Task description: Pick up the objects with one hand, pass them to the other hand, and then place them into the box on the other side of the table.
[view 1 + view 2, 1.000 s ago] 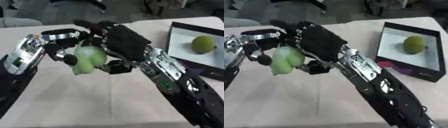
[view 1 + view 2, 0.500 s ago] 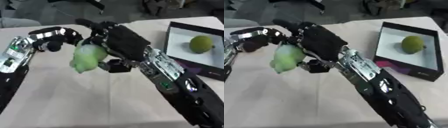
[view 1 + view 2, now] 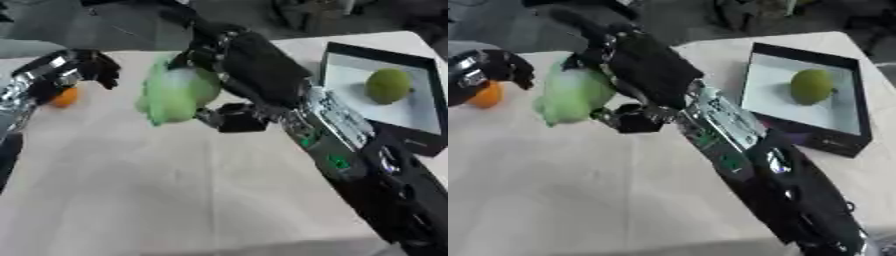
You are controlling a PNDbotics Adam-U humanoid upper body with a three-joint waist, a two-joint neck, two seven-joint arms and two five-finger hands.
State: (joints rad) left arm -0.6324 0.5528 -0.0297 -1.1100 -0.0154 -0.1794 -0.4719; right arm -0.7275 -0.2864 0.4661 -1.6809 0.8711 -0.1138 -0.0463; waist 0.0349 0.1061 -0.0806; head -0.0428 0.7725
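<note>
- A pale green fruit (image 3: 178, 95) is held above the table (image 3: 131, 190) at about 10 o'clock, with the right hand's (image 3: 249, 70) fingers curled around it.
- The left hand (image 3: 74, 67) is seen at 9 o'clock, curled and holding nothing.
- The fruit could be dropped during the swing to the box (image 3: 372, 122) at 2 o'clock if the hold slips.
- A green fruit (image 3: 388, 85) is already in the box, and an orange ball (image 3: 485, 96) lies by the left hand; neither is judged to be in the way.

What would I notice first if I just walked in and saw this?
Probably the big black right robot hand in the middle, curled round a pale green leafy thing held up above the table. Next, the black box at the right with a round green fruit inside. At the left, the left robot hand hangs near a small orange thing.
</note>
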